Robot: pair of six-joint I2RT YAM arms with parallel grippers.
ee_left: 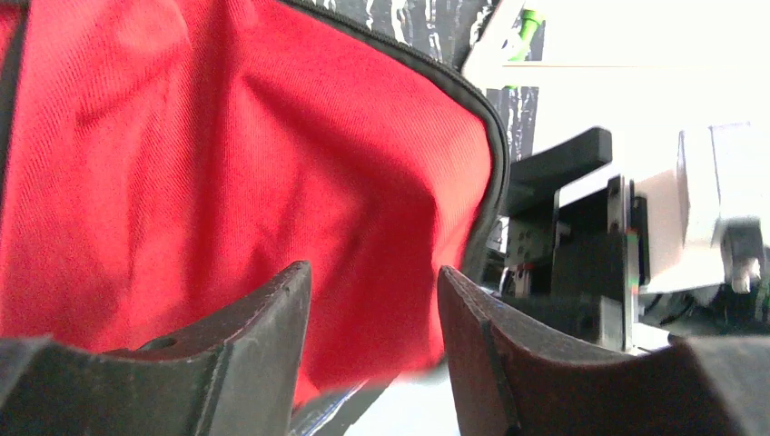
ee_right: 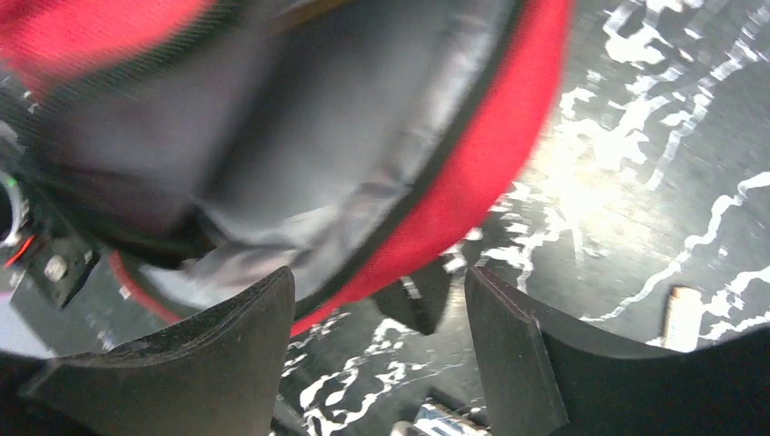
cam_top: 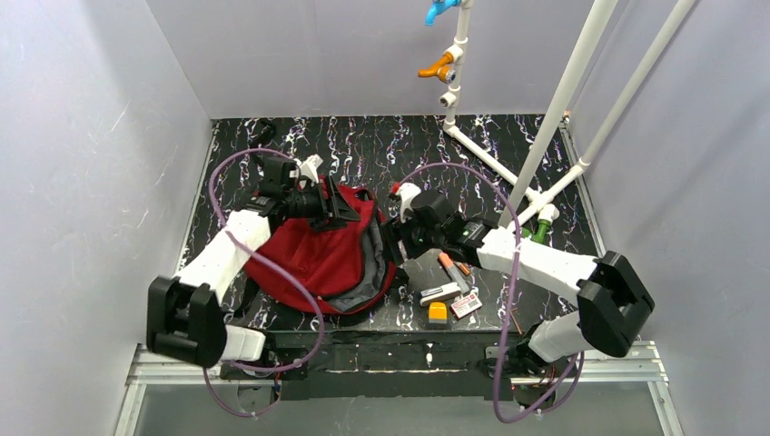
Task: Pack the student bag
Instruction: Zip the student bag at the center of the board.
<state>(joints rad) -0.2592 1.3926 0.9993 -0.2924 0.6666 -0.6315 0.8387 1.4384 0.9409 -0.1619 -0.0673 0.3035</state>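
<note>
The student bag [cam_top: 318,259] is a dark red backpack lying left of the table's middle, its mouth open and grey lining showing on the right side. My left gripper [cam_top: 343,207] is open at the bag's far top edge. In the left wrist view its jaws [ee_left: 374,282] stand apart with red fabric [ee_left: 227,163] just beyond them. My right gripper [cam_top: 397,241] is open at the bag's right rim. In the right wrist view [ee_right: 380,286] the red rim [ee_right: 490,154] and grey lining [ee_right: 318,136] lie just ahead, with a black tab [ee_right: 418,304] between the fingers.
Small items lie right of the bag near the front: an orange marker [cam_top: 449,265], a white-and-grey item [cam_top: 440,292], an orange block [cam_top: 438,312] and a red-and-white card [cam_top: 466,305]. A white pipe frame [cam_top: 490,159] with green fittings [cam_top: 542,229] stands at the back right.
</note>
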